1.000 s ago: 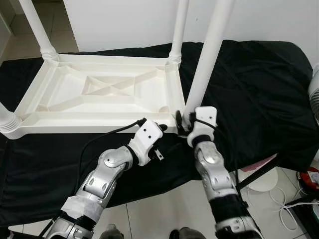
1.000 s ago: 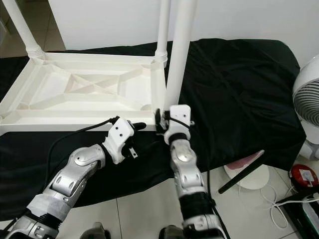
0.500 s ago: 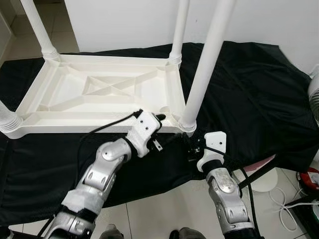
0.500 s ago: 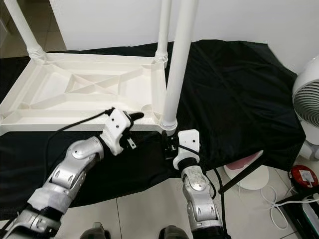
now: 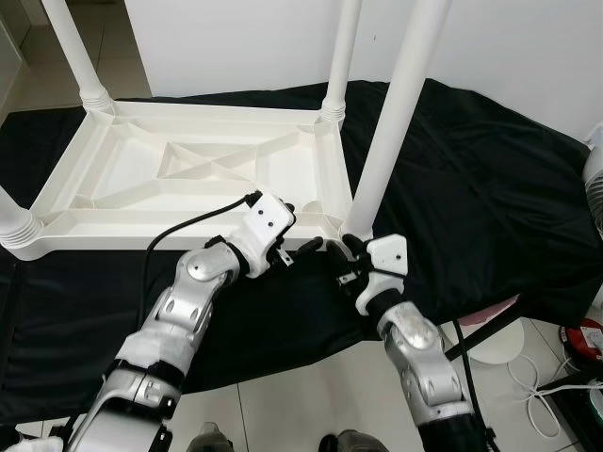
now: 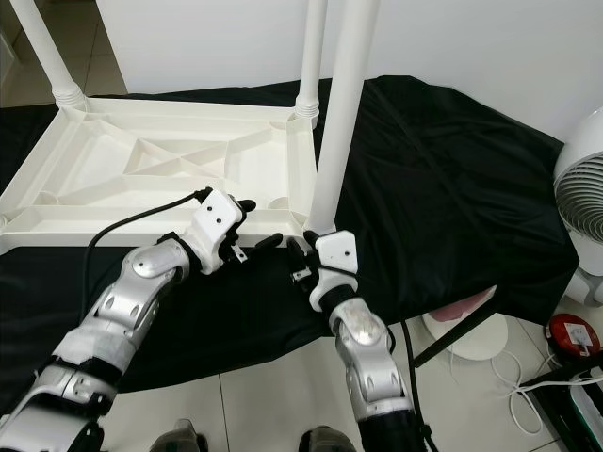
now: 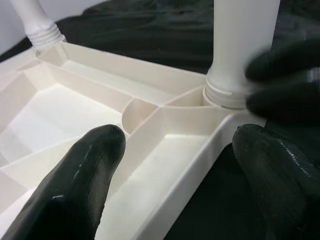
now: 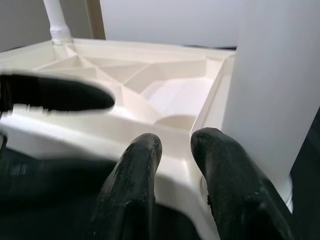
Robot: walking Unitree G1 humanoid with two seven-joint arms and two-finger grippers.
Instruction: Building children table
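A white plastic children's table lies upside down on a black cloth, its legs pointing up. The near right leg stands in the near right corner socket. My left gripper is open and straddles the table's front rim just left of that corner, one finger inside the frame, the other outside. Low beside the socket, in front of the rim, my right gripper has its fingers close together with nothing between them. It is near the leg without holding it.
A far right leg, a far left leg and a near left leg base also stand up. A white fan is at the right. On the floor lie a red object and cables.
The right gripper, which held the near right leg's foot a second ago, has let go, dropped back, then come up beside the socket. The leg now stands alone. The left gripper has advanced onto the rim.
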